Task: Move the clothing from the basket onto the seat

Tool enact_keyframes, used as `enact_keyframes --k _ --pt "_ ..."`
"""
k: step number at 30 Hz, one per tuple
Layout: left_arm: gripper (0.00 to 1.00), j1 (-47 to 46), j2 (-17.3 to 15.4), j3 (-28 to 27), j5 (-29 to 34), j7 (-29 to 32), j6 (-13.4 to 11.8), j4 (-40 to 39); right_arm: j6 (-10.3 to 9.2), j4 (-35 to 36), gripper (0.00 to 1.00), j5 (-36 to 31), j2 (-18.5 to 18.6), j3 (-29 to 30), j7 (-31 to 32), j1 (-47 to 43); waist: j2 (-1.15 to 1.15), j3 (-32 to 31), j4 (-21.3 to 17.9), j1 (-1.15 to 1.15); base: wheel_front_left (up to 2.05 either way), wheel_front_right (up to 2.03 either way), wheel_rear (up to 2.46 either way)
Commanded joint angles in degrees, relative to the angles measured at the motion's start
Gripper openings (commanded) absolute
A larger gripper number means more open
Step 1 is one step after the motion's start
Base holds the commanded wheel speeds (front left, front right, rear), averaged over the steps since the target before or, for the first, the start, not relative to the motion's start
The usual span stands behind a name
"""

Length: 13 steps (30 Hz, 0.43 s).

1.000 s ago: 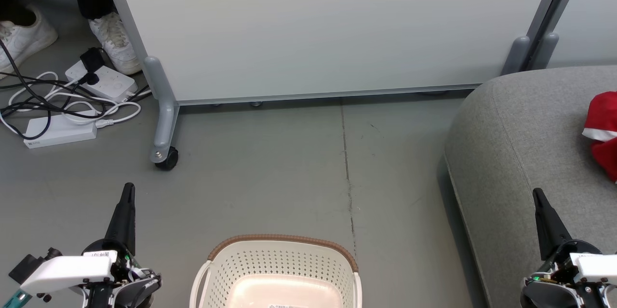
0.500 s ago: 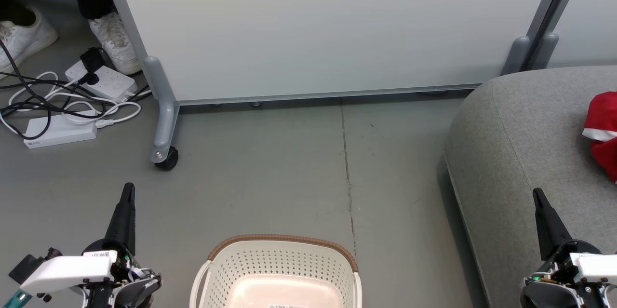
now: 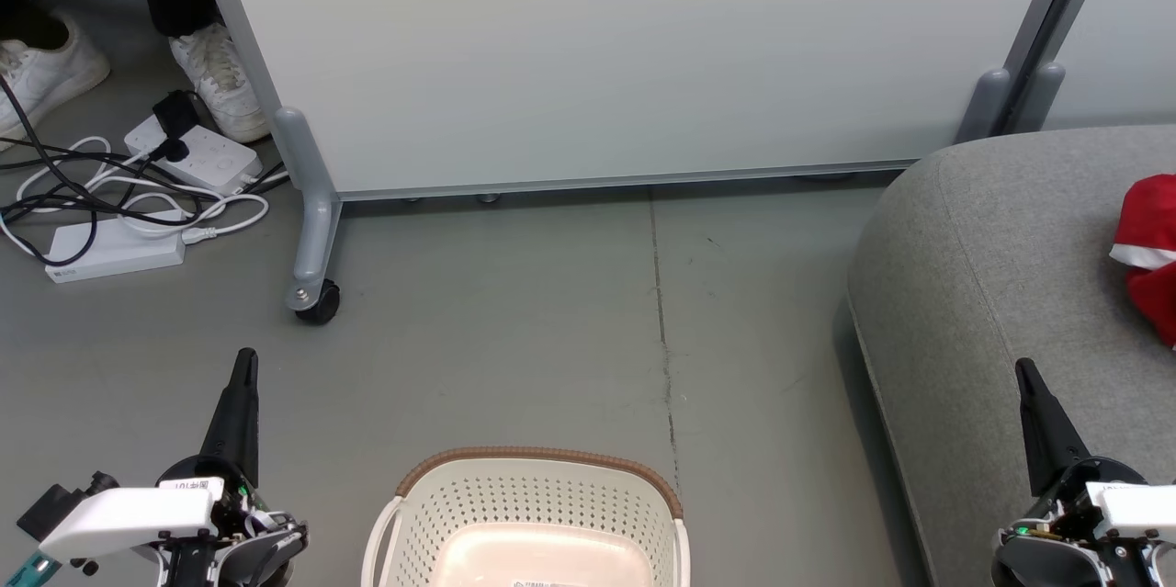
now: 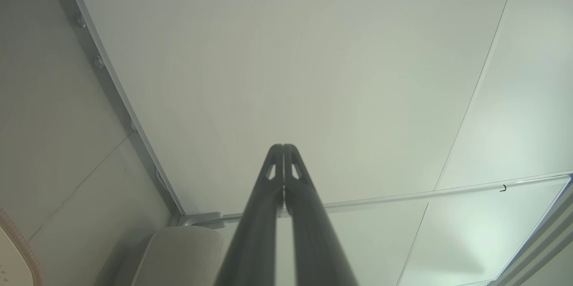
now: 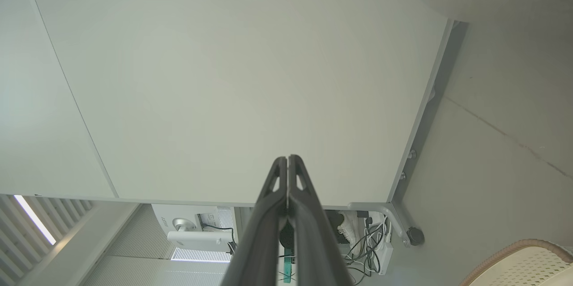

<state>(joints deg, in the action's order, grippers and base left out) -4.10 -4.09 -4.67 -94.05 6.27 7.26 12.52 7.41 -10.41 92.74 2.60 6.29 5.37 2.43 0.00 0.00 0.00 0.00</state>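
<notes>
Clothing (image 3: 1148,242) lies red on the grey seat (image 3: 992,247), well apart from the basket (image 3: 537,497), whose bottom looks bare where it shows, so I think the left gripper (image 3: 244,359) and right gripper (image 3: 1023,369), both pressed together and holding nothing, should rest and not poke anything.

The basket (image 3: 537,456) sat on the floor (image 3: 514,339). To its right stood the seat (image 3: 992,275), the clothing (image 3: 1148,242) lying on it. Behind the basket stood the partition (image 3: 597,54), and behind and to its left lay power strips (image 3: 115,249).
</notes>
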Motion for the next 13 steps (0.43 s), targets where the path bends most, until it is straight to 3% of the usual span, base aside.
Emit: enact_keyframes --k 1,13 --pt "0.0 -1.13 -0.03 -0.28 0.2 0.1 0.4 -0.08 0.14 0.02 0.0 0.1 0.53 0.05 0.38 0.53 0.0 0.0 0.0 0.0 0.0 0.0 0.0" --pt "0.0 -1.15 0.03 -0.37 0.2 0.21 0.41 -0.07 0.14 0.02 0.0 0.1 0.53 0.05 0.38 0.54 0.0 0.0 0.0 0.0 0.0 0.0 0.0"
